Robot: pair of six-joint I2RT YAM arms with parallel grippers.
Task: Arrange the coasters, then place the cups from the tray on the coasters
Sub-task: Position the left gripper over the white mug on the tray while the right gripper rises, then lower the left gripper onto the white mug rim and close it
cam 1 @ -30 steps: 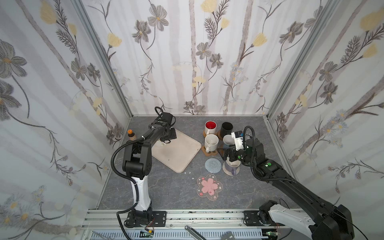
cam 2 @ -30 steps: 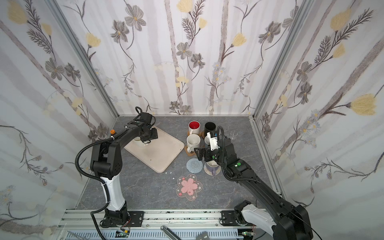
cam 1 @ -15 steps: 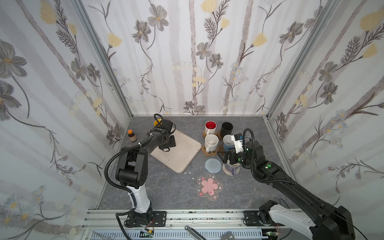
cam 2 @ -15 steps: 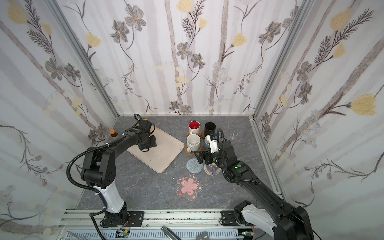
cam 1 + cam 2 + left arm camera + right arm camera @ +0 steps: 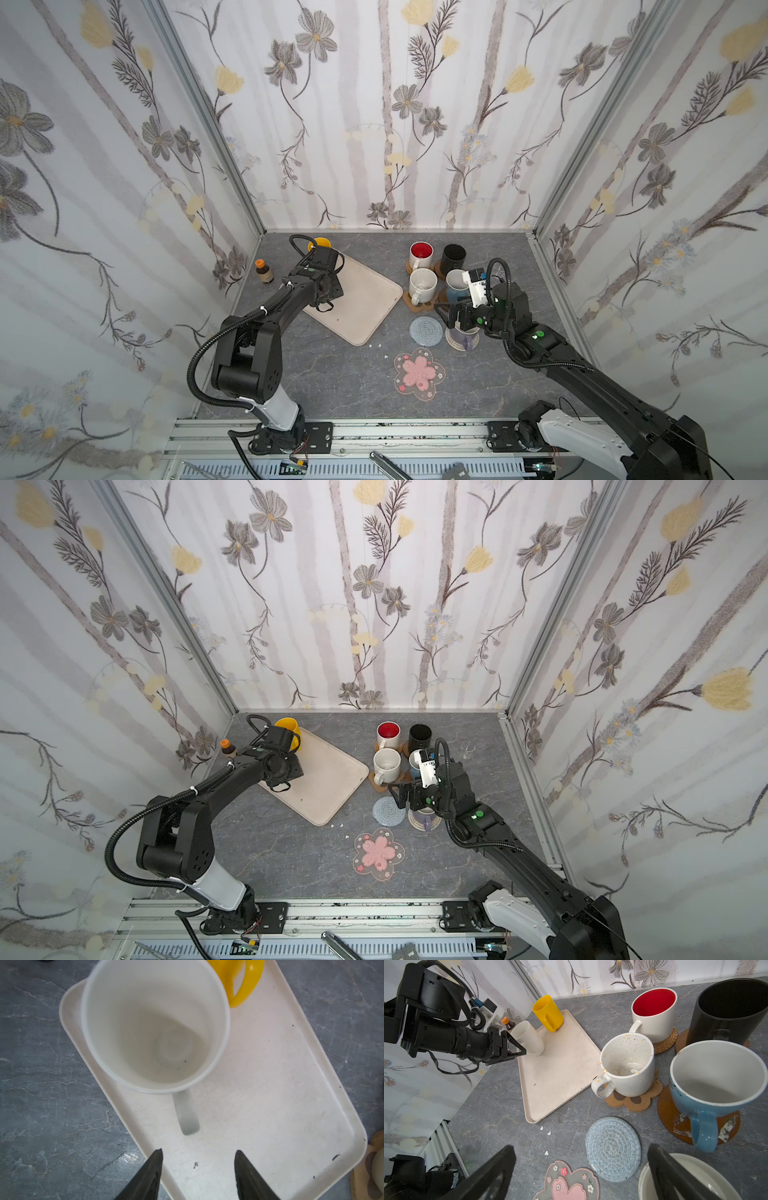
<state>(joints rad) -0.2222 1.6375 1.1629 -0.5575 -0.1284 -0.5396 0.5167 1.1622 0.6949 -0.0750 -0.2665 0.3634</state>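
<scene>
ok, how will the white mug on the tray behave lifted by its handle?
The white mug looks glazed and rigid, so its narrow handle may slip in the jaws. Tall and empty: probably light, but may swing into the adjacent yellow mug.

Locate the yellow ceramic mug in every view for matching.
In a top view: yellow ceramic mug peeks past the left arm at the large beige tray's far corner.
In a top view: same corner, more exposed.
Left wrist: handle side only, behind the cream-white ceramic mug's rim.
Right wrist: upright on that tray corner.
Shared landmark: the tray.
</scene>
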